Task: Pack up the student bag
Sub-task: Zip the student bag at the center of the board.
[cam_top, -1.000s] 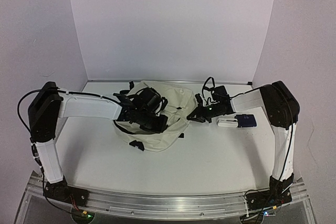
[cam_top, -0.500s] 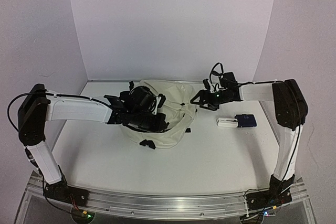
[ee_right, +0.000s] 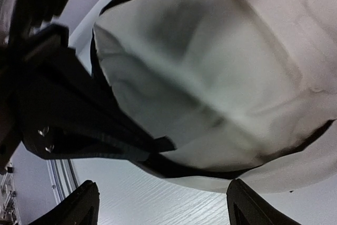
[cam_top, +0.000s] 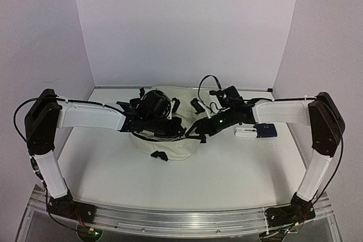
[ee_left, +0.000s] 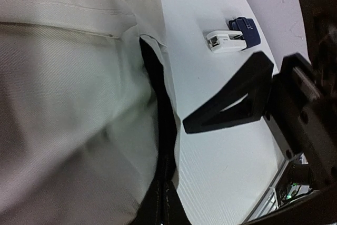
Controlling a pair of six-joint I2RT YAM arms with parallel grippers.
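The student bag (cam_top: 170,143) is a cream fabric backpack with black edging, slumped at the table's middle. My left gripper (cam_top: 169,127) reaches onto its top from the left. In the left wrist view the cream bag (ee_left: 68,104) fills the left, and the jaws (ee_left: 164,185) look closed on its black zipper edge (ee_left: 157,114). My right gripper (cam_top: 199,130) is at the bag's right side. In the right wrist view it (ee_right: 168,206) is open and empty, fingers wide apart just below the bag (ee_right: 221,77).
A white stapler (cam_top: 246,133) and a dark blue item (cam_top: 267,131) lie on the table right of the bag; they also show in the left wrist view, stapler (ee_left: 224,40) and blue item (ee_left: 245,29). The two grippers are close together.
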